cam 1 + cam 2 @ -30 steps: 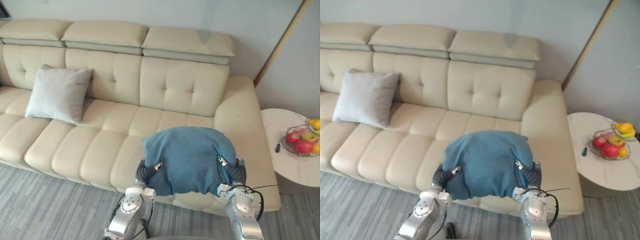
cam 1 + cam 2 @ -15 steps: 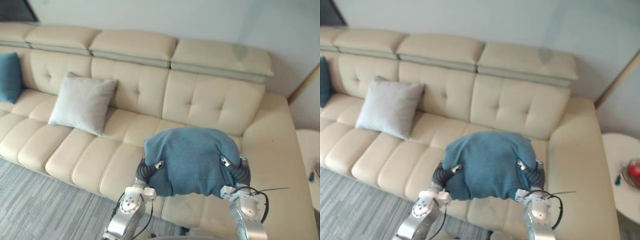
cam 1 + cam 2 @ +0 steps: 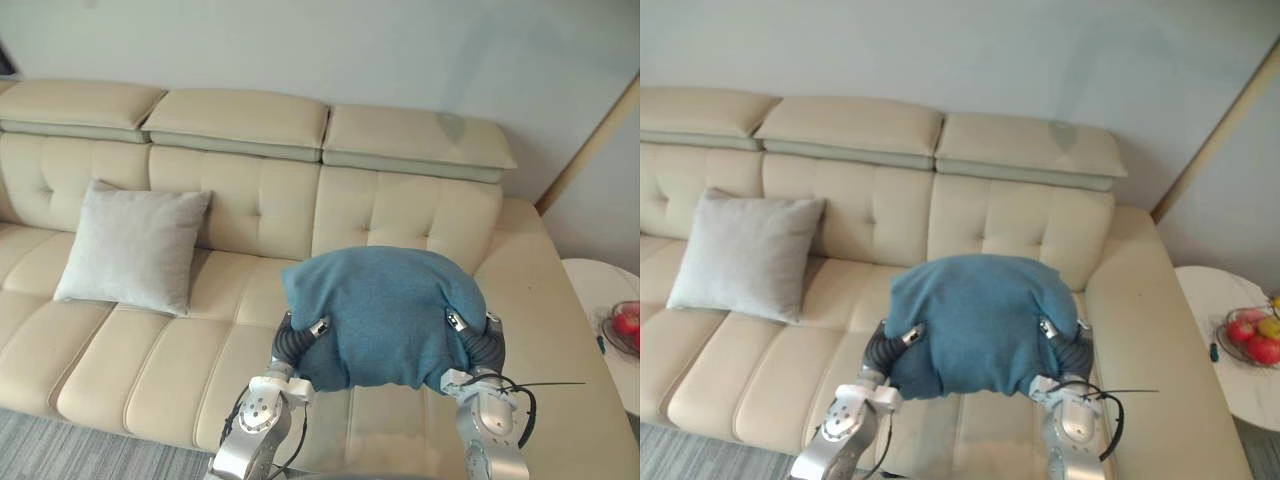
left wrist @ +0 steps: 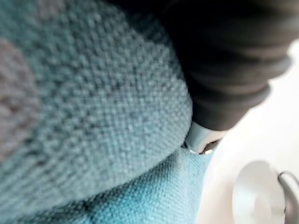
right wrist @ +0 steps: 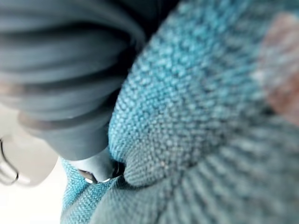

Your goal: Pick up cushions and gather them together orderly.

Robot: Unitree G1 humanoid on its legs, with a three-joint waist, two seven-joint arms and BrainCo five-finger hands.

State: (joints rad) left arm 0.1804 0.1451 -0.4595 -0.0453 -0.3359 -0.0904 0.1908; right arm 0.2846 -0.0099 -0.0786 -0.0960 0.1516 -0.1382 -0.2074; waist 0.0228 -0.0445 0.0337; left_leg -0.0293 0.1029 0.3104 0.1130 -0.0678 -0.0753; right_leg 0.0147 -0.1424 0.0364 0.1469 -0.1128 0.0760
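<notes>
Between my left hand (image 3: 291,344) and right hand (image 3: 481,349), seen from the head, the blue cushion (image 3: 380,315) hung above the sofa (image 3: 400,205), with the grey cushion (image 3: 133,248) at ten o'clock. In each wrist view my fingers pressed into the knit, so I could tell my grip. An even squeeze seemed best.

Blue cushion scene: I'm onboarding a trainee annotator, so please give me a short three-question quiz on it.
1. True or false: the grey cushion leans against the sofa backrest.
2. What sits on the round side table? A) a basket of fruit B) a lamp C) books
3. What is carrying the blue cushion?
Key: 1 true. 2 A. 3 the left robot hand and the right robot hand, one at each side.
</notes>
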